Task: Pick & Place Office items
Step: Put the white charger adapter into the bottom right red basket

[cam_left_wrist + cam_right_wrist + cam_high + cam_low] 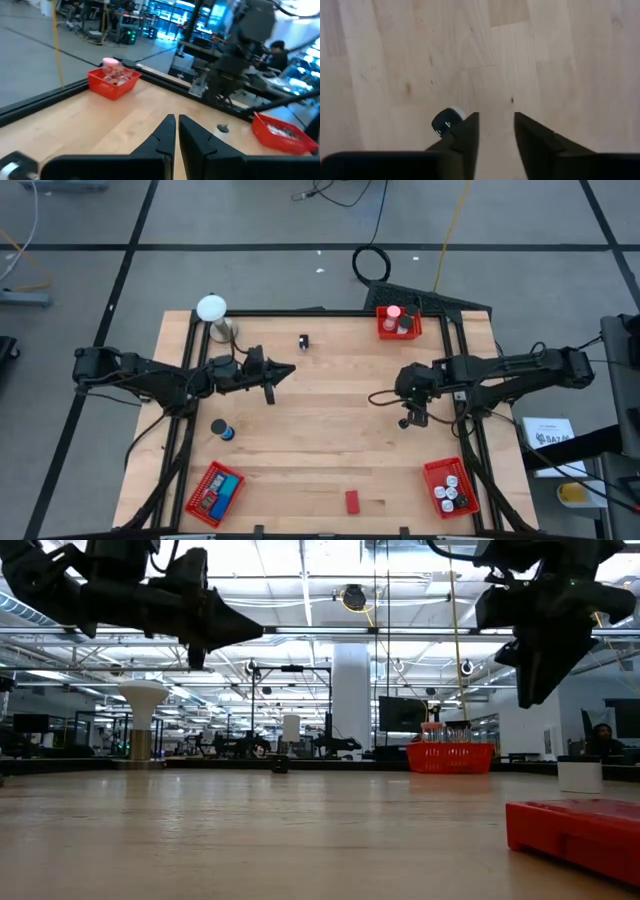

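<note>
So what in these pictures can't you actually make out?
- Contents of the far red basket: too small in the high view, blurred in the left wrist view.
- Small black-and-white piece: the right gripper hides part of it with one of its fingers in the right wrist view.
- Red block: cut off by the low view's edge.

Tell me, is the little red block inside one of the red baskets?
No, the small red rectangular block lies alone on the bare wooden table, between two red mesh baskets.

A red block (pixel 352 500) lies flat near the counter's (pixel 320 430) front edge; a blue-black roll (pixel 221 429) stands toward its left side.
</note>
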You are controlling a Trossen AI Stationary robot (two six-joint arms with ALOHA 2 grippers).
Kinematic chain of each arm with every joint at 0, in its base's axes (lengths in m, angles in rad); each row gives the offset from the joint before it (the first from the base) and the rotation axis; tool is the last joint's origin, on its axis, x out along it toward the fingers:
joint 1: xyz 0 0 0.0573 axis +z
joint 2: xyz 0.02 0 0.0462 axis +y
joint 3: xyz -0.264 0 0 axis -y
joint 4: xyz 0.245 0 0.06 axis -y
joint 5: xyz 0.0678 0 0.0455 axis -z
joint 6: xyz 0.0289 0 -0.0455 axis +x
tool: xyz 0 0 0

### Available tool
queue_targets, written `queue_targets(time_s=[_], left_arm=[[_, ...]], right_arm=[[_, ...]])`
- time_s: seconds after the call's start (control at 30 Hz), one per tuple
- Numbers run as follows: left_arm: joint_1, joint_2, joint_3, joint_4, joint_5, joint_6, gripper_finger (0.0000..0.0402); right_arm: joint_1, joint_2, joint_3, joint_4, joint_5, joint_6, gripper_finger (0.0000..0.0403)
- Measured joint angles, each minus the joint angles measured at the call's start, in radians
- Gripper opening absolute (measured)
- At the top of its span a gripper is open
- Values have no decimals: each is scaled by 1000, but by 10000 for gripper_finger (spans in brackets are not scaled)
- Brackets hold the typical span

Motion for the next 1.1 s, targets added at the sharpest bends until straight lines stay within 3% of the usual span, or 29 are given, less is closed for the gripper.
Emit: queue_targets(time_s=[0.3, 0.4, 0.5, 0.77, 0.9, 1.1], left_arm=[[-129, 0, 0, -4, -12, 54, 21], [-160, 2, 0, -5, -13, 55, 21], [-177, 22, 0, -8, -13, 53, 21], [-186, 92, 0, 14, -44, 26, 21], [-186, 122, 0, 37, -104, 21, 21], [-188, 138, 0, 112, -92, 47, 21]], right_arm=[[0, 94, 45, -27, -24, -154, 234], [30, 142, 45, -37, -99, -229, 264], [86, 172, 45, -52, -105, -309, 281], [207, 248, 45, -36, -40, -360, 269], [217, 314, 45, 3, 25, -376, 251], [216, 369, 45, 27, 8, -375, 222]])
